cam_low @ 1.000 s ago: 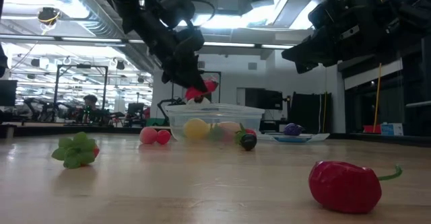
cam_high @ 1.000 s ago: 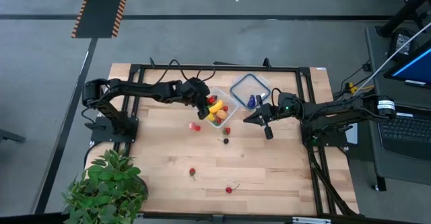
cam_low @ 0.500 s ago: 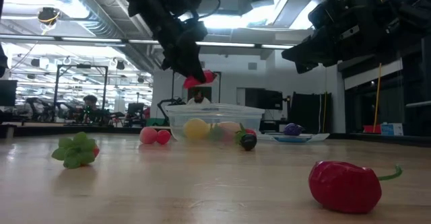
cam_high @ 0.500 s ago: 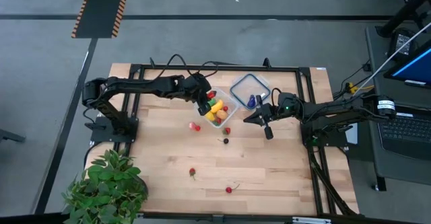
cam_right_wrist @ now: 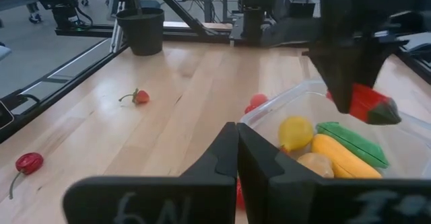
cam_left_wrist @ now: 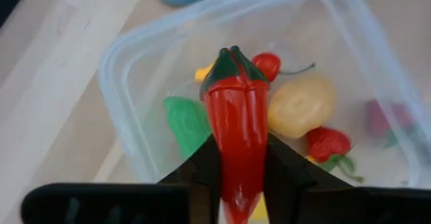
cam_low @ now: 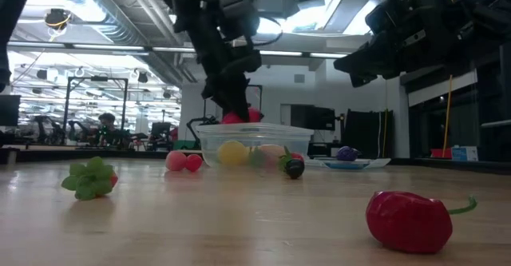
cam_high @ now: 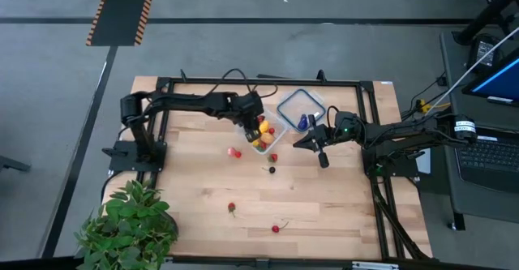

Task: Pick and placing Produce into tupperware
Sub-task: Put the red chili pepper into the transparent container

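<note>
Grey floor surrounded your light wooden table in the high view, with a leafy green potted plant at one corner. Your left gripper reached over the small clear square plastic tub, presumably so its load would fall inside rather than on the wood. Your right gripper waited just beside the tub, near the flat clear lid with a greyish-blue rim. A second earlier the left gripper was already over the tub; now it had come down a little.

From the low view, you held a red toy chilli pepper just above the tub's rim, low enough for a short drop. A toy strawberry and a glossy red toy pepper with a thin stem lay loose on the table, well apart from the tub, waiting their turn. Earlier the chilli hung higher; it had since come down.

Your left wrist view showed the jaws clenched on the chilli, its green cap pointing into the tub at a pale yellow toy fruit and a small toy strawberry.

Your right wrist view showed that arm's jaws clenched on nothing, parked clear of the work, with the chilli poised over a long yellow toy vegetable.
</note>
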